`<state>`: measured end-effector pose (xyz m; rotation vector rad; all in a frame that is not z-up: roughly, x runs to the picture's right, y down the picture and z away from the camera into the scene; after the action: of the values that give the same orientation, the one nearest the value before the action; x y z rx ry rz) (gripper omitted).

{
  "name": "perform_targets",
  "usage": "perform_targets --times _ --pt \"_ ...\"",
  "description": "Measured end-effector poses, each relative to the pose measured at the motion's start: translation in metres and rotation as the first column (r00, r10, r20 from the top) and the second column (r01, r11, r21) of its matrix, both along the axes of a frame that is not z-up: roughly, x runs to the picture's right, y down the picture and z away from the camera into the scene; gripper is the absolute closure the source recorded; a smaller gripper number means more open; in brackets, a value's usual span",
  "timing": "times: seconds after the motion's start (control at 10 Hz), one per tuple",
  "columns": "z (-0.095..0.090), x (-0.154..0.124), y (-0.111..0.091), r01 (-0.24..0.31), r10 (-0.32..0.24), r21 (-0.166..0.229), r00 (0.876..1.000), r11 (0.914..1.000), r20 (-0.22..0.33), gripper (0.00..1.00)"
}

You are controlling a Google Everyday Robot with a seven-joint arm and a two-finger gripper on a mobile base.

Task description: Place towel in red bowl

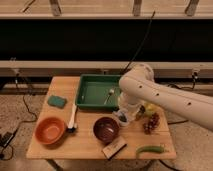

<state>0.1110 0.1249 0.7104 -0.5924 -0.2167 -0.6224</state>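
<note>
towel (pixel 57 101) flat at table's left rear, behind red bowl (pixel 50 130) | risk: crossing reach may clip white-handled brush (pixel 73 118), or drop lands in nearer maroon bowl (pixel 106 129) | long axis: left-rear to right-front | gripper (pixel 122 118) at green tray's (pixel 90 92) front-right corner, well apart from the towel; its grip can't be told

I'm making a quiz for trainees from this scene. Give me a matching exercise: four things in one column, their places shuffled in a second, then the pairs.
Things
1. orange-red round bowl
2. green rectangular sponge
3. dark red grape bunch
4. robot gripper

Places
A. picture's right, beside the white arm
B. near-left part of the wooden table
C. between the green plastic tray's near-right corner and the dark brown bowl
D. left of the tray, far side

Pairs: 1-B, 2-D, 3-A, 4-C
</note>
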Motion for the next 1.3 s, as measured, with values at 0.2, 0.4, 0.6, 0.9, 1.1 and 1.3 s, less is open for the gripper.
perform_targets --times 0.2,0.4,0.6,0.9,1.1,1.3 --pt "0.007 0.000 0.002 0.000 0.000 -0.014 1.000 0.9999 0.000 0.48" --pt "0.016 0.000 0.004 0.000 0.000 -0.034 1.000 0.9994 -0.001 0.48" --pt "0.027 -0.001 0.004 0.009 -0.010 -0.045 1.000 0.9989 -0.003 0.48" --pt "0.044 0.001 0.007 0.009 -0.010 -0.064 1.000 0.9979 -0.009 0.48" --pt "0.054 0.003 0.007 0.011 -0.011 -0.069 1.000 0.9975 -0.005 0.60" --pt "0.059 0.003 0.007 0.008 -0.008 -0.064 1.000 0.9979 0.005 0.80"
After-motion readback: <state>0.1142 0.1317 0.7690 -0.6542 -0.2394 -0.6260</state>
